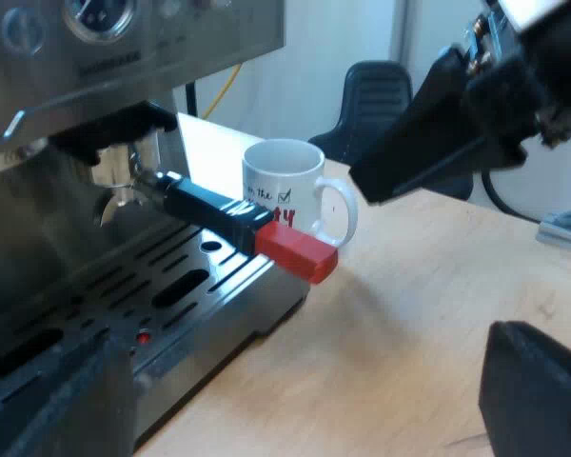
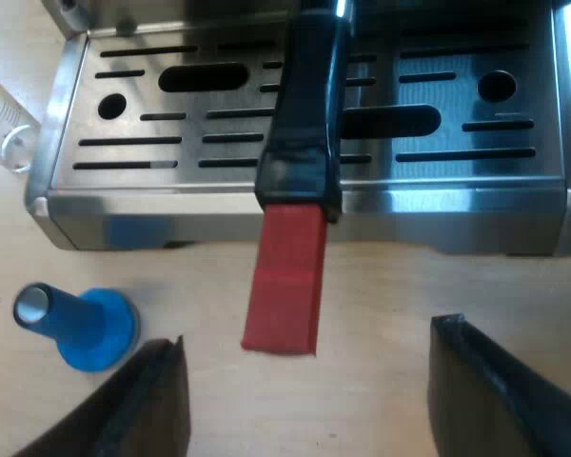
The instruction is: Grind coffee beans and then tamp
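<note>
Locked in the steel espresso machine (image 2: 124, 205), the metal holder (image 2: 303, 124) pokes its dark red-ended handle (image 2: 285, 286) over the wooden bench (image 2: 390, 305), so my right tool (image 2: 305, 400) hangs wide open just off it, seemingly to grasp; my left tool (image 1: 300, 419) gapes wide too, the blue tamper (image 2: 81, 324) standing nearby

One espresso machine (image 1: 67, 114), with one round gauge (image 1: 97, 14) on its face. One metal holder (image 1: 219, 211), dark-handled and red at the end. One white mug (image 1: 285, 186). One blue tamper (image 2: 81, 328). One measuring glass (image 2: 0, 124). One dark chair (image 1: 376, 90). One table (image 1: 428, 314). Two tools: left tool (image 1: 300, 367), right tool (image 2: 309, 335).
</note>
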Robot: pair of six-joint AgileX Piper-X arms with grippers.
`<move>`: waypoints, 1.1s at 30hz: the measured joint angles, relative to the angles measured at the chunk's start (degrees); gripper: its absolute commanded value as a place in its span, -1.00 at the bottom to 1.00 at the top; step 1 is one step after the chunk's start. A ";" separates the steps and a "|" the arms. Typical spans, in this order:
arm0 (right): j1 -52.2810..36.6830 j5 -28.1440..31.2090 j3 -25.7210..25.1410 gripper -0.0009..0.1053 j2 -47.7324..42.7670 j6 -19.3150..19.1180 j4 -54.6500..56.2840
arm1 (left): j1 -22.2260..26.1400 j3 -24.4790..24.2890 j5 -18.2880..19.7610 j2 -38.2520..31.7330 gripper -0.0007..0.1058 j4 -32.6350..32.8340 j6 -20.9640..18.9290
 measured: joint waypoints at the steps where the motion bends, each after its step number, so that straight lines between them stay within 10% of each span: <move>1: -1.67 -1.21 -0.88 0.08 0.00 0.00 0.16 | 0.00 0.00 0.00 0.00 0.61 0.00 0.00; 15: -4.46 -6.65 -10.89 0.08 11.45 -3.15 3.66 | 0.00 0.04 3.77 21.93 0.61 -10.15 5.16; 33: -11.20 -12.09 -12.58 0.08 17.88 -3.57 7.63 | 0.00 0.04 4.44 22.49 0.61 -10.33 5.39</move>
